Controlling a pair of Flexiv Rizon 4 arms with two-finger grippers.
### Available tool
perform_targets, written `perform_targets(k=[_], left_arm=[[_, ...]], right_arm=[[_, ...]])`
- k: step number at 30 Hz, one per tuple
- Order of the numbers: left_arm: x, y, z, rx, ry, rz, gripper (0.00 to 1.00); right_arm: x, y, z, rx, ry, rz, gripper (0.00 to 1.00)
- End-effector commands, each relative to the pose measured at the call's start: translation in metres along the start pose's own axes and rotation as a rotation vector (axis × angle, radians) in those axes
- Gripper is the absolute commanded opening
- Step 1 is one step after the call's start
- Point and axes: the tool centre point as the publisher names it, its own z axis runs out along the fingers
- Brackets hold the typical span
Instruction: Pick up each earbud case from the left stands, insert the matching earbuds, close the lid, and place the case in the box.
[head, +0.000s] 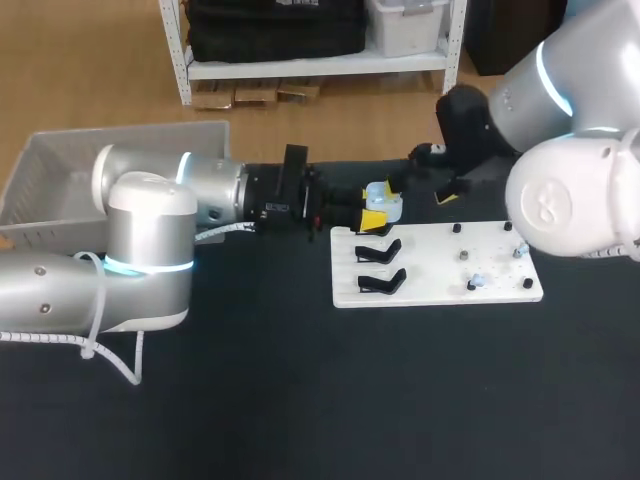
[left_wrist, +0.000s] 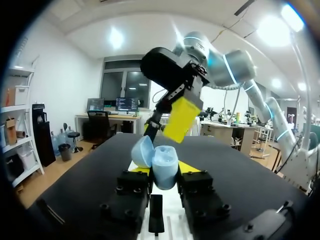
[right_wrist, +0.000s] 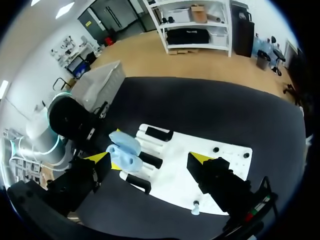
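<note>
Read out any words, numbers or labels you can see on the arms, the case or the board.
No text is readable.
White mark on the left arm wrist: too small to read.
Case: no print seen.
Board: no print seen.

— Is there any writing you can read?
— None. There's a small pale label (head: 275, 208) behind the left tool (head: 374, 214), left of the head view's middle, but it's too tiny to make out.
— And the right arm's round cap (head: 570, 175), far right?
— It has only a symbol (head: 546, 206), no letters.
</note>
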Motion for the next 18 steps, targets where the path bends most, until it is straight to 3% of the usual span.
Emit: perform_targets(k=[1, 11, 18], left_arm=[[0.001, -0.001, 0.0, -0.004, -0.002, 0.002, 0.0], [0.001, 0.0, -0.001, -0.014, -0.008, 0.013, 0.0], [-0.002, -0.001, -0.002, -0.035, -0.01, 0.079, 0.0]], right_arm=[[0.0, 0.002, -0.016, 0.023, -0.02, -0.028, 1.0], [0.013, -0.028, -0.058, 0.159, 0.027, -0.137, 1.0], [0.029, -0.058, -0.066, 0.237, 0.089, -0.142, 1.0]])
